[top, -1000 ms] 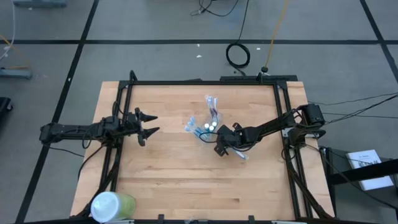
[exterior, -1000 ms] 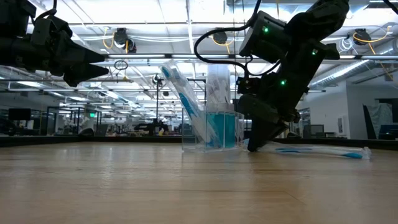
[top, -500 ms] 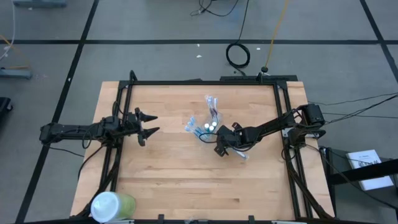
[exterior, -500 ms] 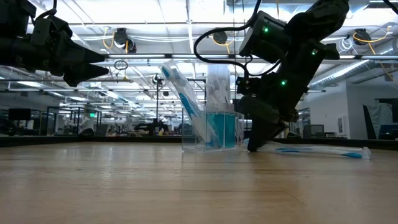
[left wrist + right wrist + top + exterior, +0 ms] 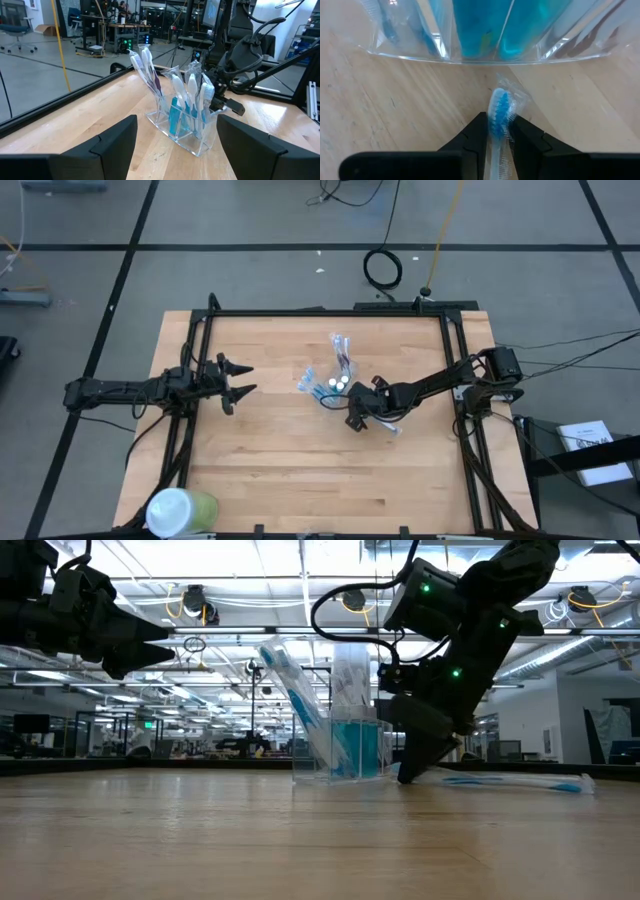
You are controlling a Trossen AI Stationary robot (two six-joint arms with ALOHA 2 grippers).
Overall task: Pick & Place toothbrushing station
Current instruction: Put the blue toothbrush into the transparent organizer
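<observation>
So the light wooden table [image 5: 300, 470] has the clear plastic toothbrush holder [image 5: 182, 132] mid-table; light and tippy, I reckon. My right gripper [image 5: 496, 131] is pinched on a wrapped blue-and-white toothbrush [image 5: 499, 112] lying beside it. Slim, stiff, crinkly-slick wrap, so I'd grab near the head. Left gripper [image 5: 238, 381] hangs wide, well apart.

One clear plastic holder [image 5: 186, 134] is shown on the table. Several wrapped toothbrushes [image 5: 145, 65] are seen standing in it, their exact number not being countable, beside teal tubes [image 5: 174, 114] of uncertain count. One further toothbrush [image 5: 510, 783] is seen lying on the table, right of the holder. One green cup [image 5: 182, 510] is shown at the near left corner.
</observation>
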